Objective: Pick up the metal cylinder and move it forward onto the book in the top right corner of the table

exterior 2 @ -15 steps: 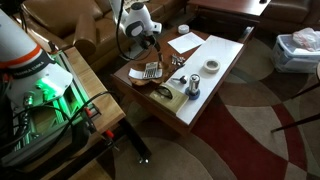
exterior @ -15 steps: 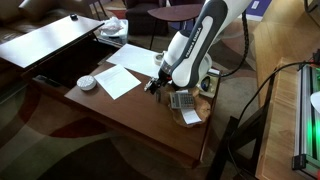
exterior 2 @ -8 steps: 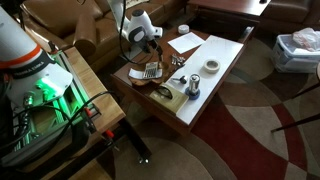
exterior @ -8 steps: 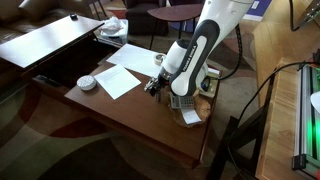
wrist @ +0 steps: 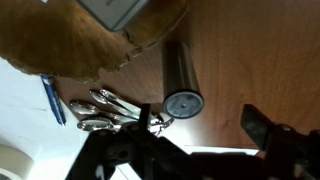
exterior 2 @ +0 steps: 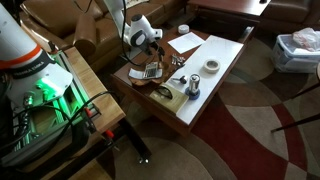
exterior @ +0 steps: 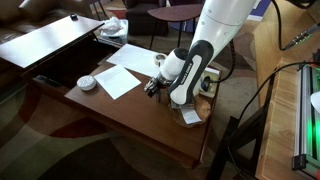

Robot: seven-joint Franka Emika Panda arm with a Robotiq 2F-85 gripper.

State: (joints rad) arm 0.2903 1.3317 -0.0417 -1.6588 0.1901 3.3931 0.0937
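The metal cylinder (wrist: 178, 75) stands upright on the brown table (wrist: 250, 50), its round end cap facing the wrist camera. My gripper (wrist: 205, 125) is open and empty, just short of the cylinder's capped end; the cap sits by one dark finger and the other finger stands well off to the side. In both exterior views the gripper (exterior: 155, 86) (exterior 2: 157, 47) hangs low over the table. The arm hides the cylinder there. A book (exterior: 185, 101) (exterior 2: 178, 100) lies near the table corner by the robot base.
Spoons and other small metal pieces (wrist: 105, 108) lie on the brown table and a blue pen (wrist: 52, 100) on white paper (exterior: 125, 70) beside the cylinder. A tan curved object (wrist: 60, 45) lies behind it. A white roll (exterior: 87, 82) (exterior 2: 212, 66) sits farther along the table.
The arm has leaned lower over the table. The gripper has come down toward the cylinder, still open.
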